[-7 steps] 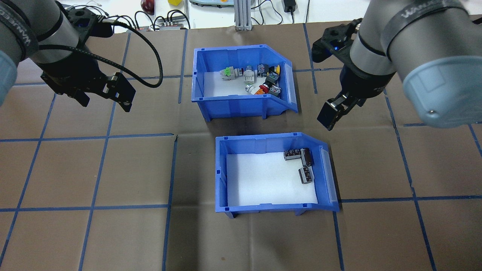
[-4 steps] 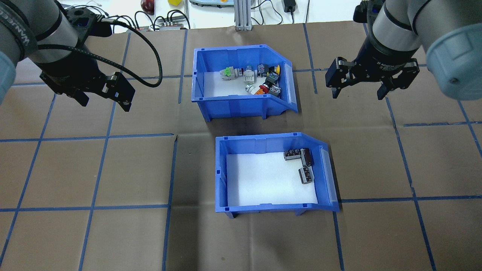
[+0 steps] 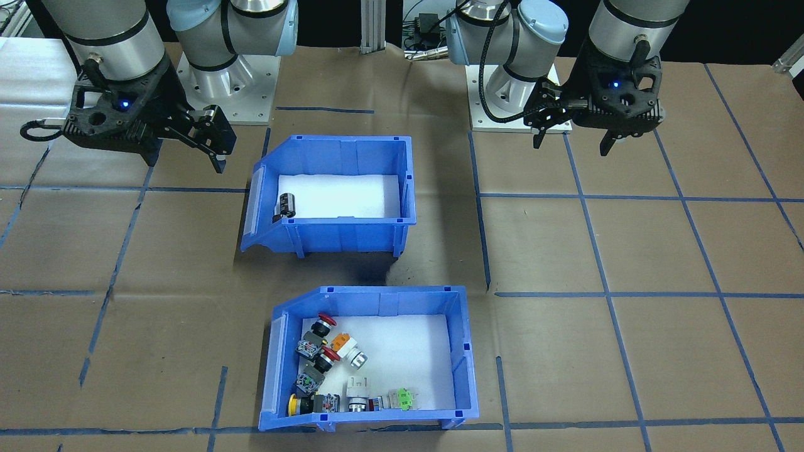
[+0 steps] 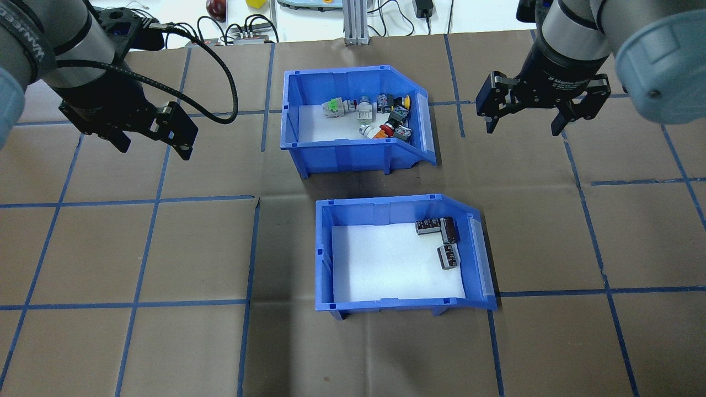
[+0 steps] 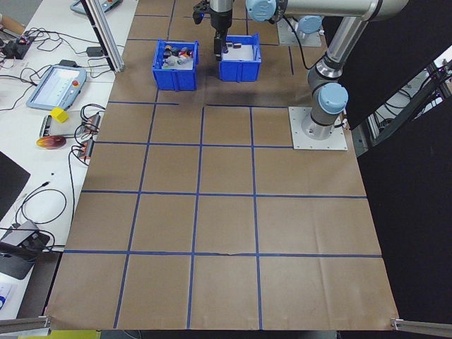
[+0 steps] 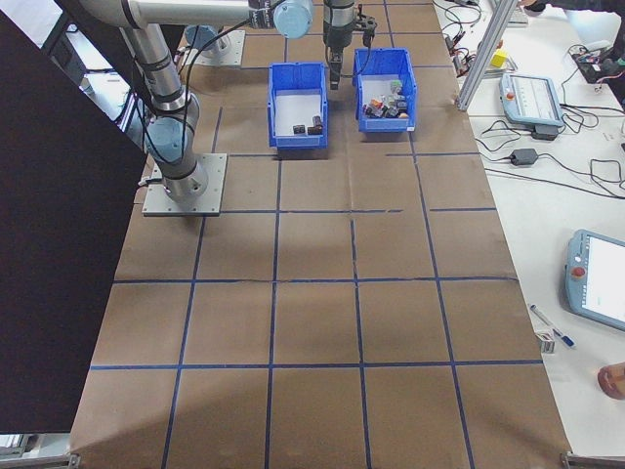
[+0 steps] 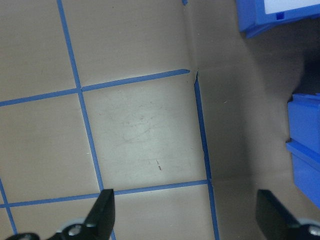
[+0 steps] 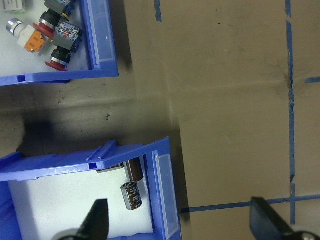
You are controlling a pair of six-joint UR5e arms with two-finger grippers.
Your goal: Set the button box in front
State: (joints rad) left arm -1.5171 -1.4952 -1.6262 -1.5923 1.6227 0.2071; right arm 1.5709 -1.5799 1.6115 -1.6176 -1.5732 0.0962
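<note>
The button box (image 4: 342,157) is a blue bin holding red, yellow, orange and green push-buttons (image 4: 380,116) on white foam. It stands on the table's far side from the robot, at the bottom of the front-facing view (image 3: 370,419). My left gripper (image 4: 151,146) hangs open to its left with nothing in it, and in its wrist view (image 7: 187,220) only paper lies below. My right gripper (image 4: 523,129) hangs open and unloaded to the box's right. In its wrist view (image 8: 180,225) the box corner (image 8: 105,45) is at top left.
A like blue bin (image 4: 402,300) with black cylinders (image 4: 448,242) sits nearer the robot, just behind the button box. Brown paper with blue tape lines covers the table. Cables and a post stand past the far edge; a side table with devices (image 6: 532,98) runs alongside.
My right gripper has come away from the gap beside the bins, turned so both fingers face the camera, and moved toward the table's far side. The left gripper shifted only slightly.
</note>
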